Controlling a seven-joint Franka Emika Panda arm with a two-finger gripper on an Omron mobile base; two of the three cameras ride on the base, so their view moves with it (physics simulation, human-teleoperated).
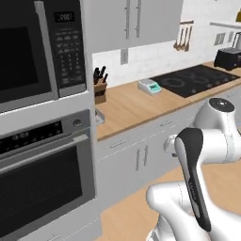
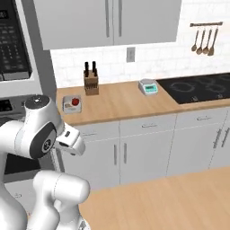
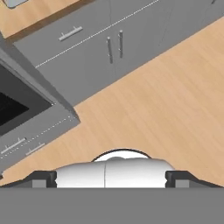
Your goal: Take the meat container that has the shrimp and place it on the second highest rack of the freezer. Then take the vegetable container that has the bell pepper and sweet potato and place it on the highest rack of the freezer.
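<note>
- Tray [image 2: 72,103] with bell pepper [image 2: 75,101] sits on surface [image 2: 121,105], left of knife block [image 2: 91,83].
- Pincer [image 3: 112,177] faces the floor, well apart from tray; tips spread wide, empty.

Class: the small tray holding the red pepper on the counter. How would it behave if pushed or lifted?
The tray looks shallow and flat-bottomed, so if pushed it would probably slide, not tip. The bell pepper in it is round and seems loose, so it may roll if the tray tilts.
</note>
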